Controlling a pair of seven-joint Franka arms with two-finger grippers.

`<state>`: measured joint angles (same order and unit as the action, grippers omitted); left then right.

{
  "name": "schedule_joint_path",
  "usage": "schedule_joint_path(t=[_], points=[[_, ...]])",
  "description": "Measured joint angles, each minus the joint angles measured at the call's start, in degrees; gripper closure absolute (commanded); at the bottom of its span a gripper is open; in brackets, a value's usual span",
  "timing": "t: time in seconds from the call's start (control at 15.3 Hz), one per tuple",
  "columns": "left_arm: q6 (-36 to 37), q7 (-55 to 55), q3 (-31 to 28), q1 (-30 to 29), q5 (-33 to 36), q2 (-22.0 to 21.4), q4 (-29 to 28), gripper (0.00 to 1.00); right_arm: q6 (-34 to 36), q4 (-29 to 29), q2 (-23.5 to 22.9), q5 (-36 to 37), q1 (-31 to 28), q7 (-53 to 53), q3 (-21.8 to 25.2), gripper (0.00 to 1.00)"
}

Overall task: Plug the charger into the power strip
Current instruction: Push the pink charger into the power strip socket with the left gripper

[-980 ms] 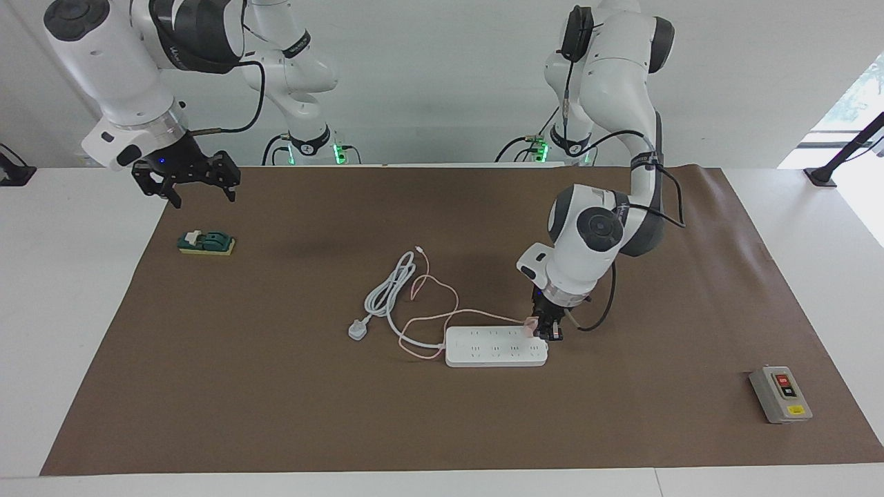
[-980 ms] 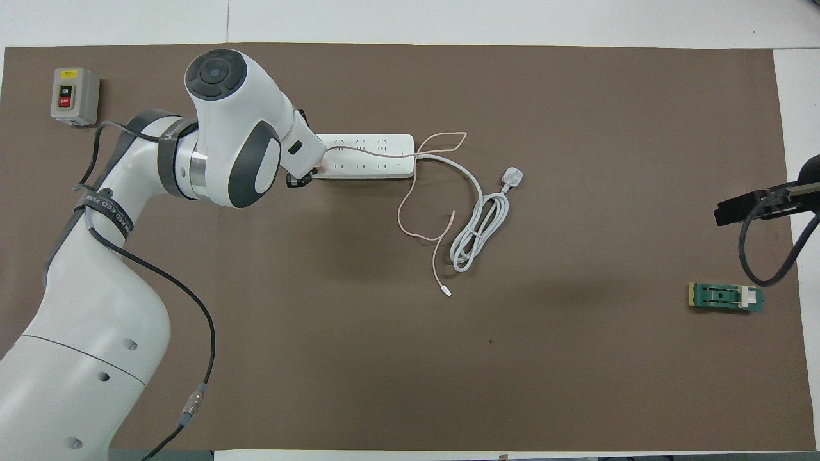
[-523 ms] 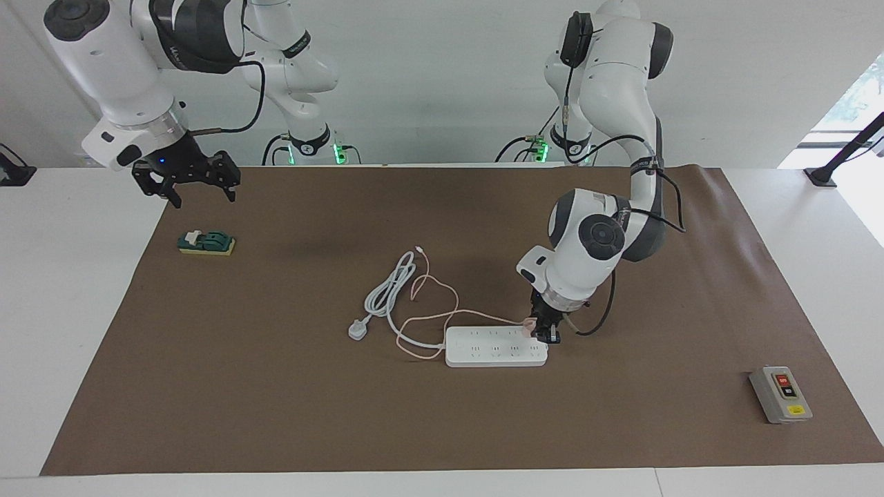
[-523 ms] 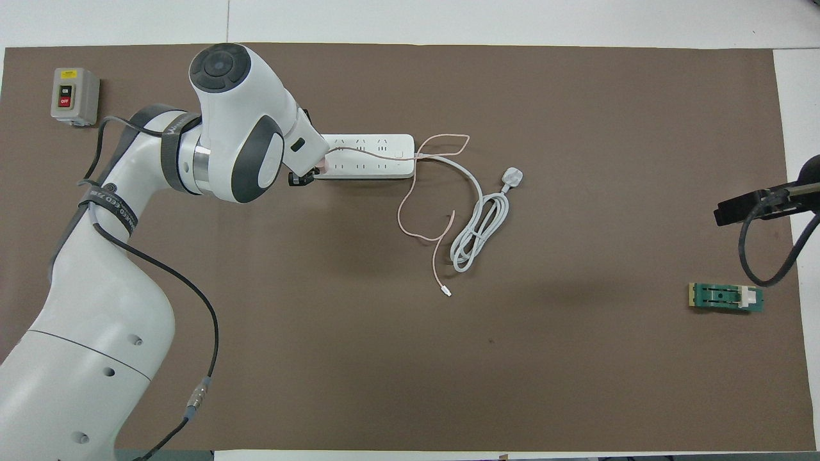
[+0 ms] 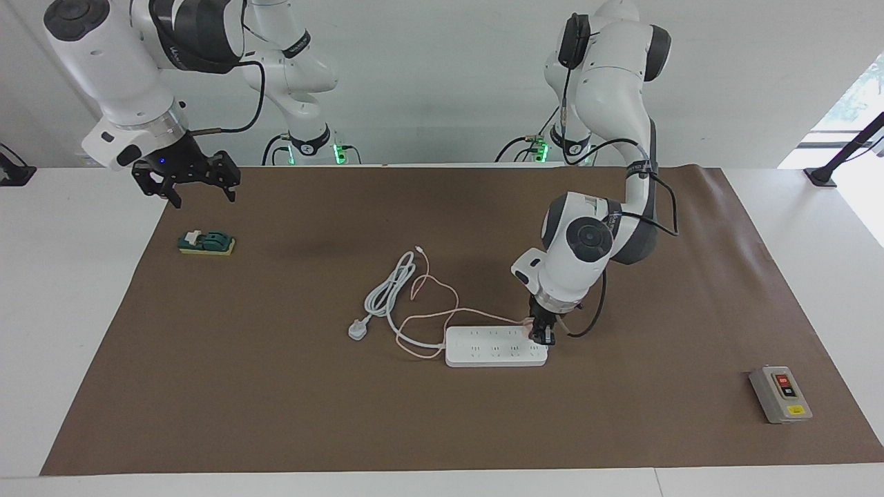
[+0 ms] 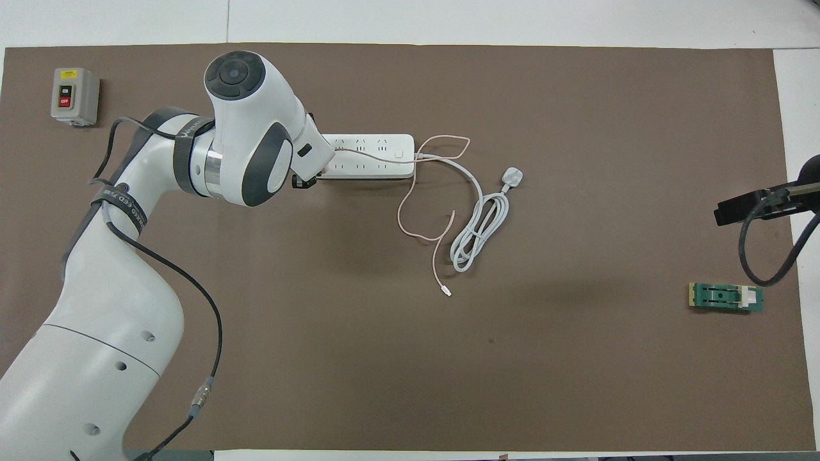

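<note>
The white power strip [image 5: 494,346] [image 6: 371,157] lies flat on the brown mat, its thick white cord coiled beside it. My left gripper [image 5: 541,334] points down at the strip's end toward the left arm's side, shut on the charger [image 5: 530,322], of which only a pale pink bit shows at the fingers. From there the charger's thin pink cable [image 5: 428,316] [image 6: 410,208] trails in loops over the strip and the mat. In the overhead view the left wrist [image 6: 256,141] hides the grip. My right gripper [image 5: 200,188] hangs open above the mat's edge and waits.
A white three-pin plug [image 5: 357,330] [image 6: 513,177] ends the strip's cord. Below the right gripper lies a small green block [image 5: 206,243] [image 6: 726,297]. Near the mat's corner at the left arm's end, farthest from the robots, stands a grey box with red and black buttons [image 5: 780,394] [image 6: 74,96].
The left wrist has come down a little, keeping the gripper and charger over the strip's end socket. The right arm has not moved.
</note>
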<state>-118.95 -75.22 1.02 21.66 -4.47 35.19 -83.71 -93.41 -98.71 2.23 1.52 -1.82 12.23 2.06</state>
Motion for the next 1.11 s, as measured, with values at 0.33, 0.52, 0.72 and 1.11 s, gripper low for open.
schedule_joint_path(t=[0.33,0.52,0.72,1.11], points=[[-0.1,-0.3,0.0,-0.6,-2.1,-0.1,-0.2,1.0,0.0,0.0,0.0,0.0,0.0,0.0,0.0,0.0],[-0.1,-0.3,0.0,-0.7,-2.4,-0.1,-0.2,1.0,0.0,0.0,0.0,0.0,0.0,0.0,0.0,0.0],[-0.1,-0.3,0.0,-0.7,-2.5,-0.1,-0.2,1.0,0.0,0.0,0.0,0.0,0.0,0.0,0.0,0.0],[-0.6,0.4,0.0,-1.0,-3.4,-0.4,-0.7,1.0,0.0,0.0,0.0,0.0,0.0,0.0,0.0,0.0]])
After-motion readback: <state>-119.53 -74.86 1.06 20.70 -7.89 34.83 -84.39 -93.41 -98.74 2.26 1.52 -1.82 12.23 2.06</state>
